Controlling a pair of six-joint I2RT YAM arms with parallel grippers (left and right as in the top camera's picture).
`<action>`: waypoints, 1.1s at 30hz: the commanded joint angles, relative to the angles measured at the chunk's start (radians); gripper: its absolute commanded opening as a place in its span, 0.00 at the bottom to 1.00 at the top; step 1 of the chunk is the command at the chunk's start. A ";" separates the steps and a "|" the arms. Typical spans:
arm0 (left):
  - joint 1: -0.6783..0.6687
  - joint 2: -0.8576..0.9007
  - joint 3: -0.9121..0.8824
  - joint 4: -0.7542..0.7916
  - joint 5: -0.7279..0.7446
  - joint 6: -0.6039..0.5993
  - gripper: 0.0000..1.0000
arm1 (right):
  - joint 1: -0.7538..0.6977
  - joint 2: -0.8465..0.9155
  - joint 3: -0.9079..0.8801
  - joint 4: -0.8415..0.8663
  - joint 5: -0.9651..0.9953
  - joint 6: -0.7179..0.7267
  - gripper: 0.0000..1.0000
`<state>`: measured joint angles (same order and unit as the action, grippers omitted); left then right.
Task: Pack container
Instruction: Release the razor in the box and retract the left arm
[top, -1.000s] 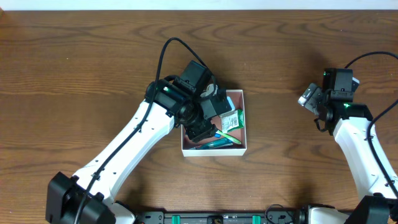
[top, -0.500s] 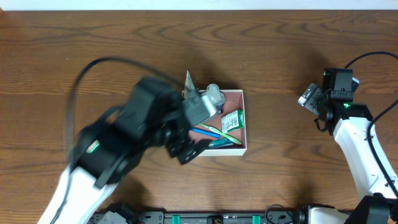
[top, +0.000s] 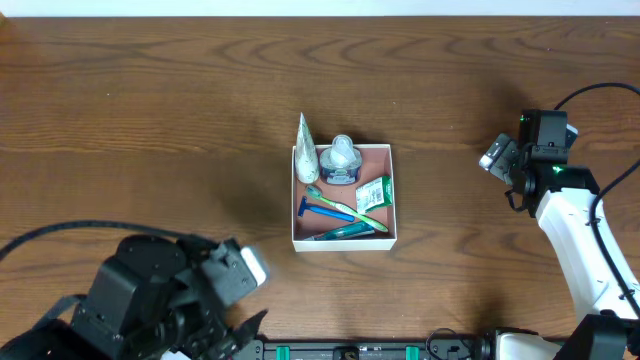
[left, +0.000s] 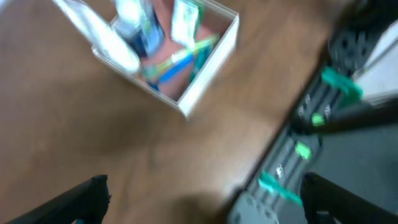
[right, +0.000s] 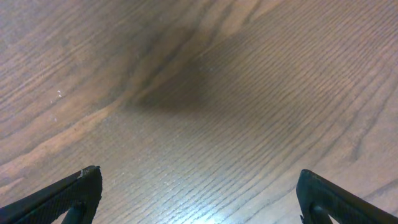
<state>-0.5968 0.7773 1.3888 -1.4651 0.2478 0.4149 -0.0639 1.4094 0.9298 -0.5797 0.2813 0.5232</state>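
Overhead: container (top: 392, 205) sits mid-table (top: 150, 100), well apart from both claws. It lies ahead and to the right of the left claw, which is at the near left edge, and off to the left of the right claw.

Inside the container:
- A white tube (top: 306, 152) leans at the far-left corner, tip poking out over the wall.
- A grey-white jar (top: 342, 160) w/ blue label stands just beside the tube, along the far wall.
- A green packet (top: 373, 192) lies against the right wall.
- A green toothbrush (top: 333, 208) and a blue razor lie across the middle.
- A teal item (top: 348, 231) lies along the near wall; can't tell what it is.
- Pinkish floor shows bare at the far-right corner.

Left wrist cam is blurred. Left claw (left: 205, 193) is spread wide w/ nothing between its fingers (left: 87, 193). The container is ahead of it and off to the left, not touching. Its contents read only as smears of white, blue and green.

Right wrist cam: right claw (right: 199, 193) is also spread wide and empty. Only bare wood shows ahead of and between its tips.
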 joint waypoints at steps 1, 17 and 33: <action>0.006 -0.016 -0.018 0.003 -0.033 0.001 0.98 | -0.008 0.005 0.005 -0.001 0.014 0.014 0.99; 0.452 -0.548 -0.808 1.006 -0.015 0.036 0.98 | -0.008 0.005 0.005 -0.001 0.014 0.014 0.99; 0.499 -0.776 -1.244 1.403 0.006 0.037 0.98 | -0.008 0.005 0.005 -0.001 0.014 0.014 0.99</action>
<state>-0.1062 0.0265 0.1753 -0.0971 0.2371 0.4458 -0.0639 1.4094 0.9298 -0.5800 0.2813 0.5232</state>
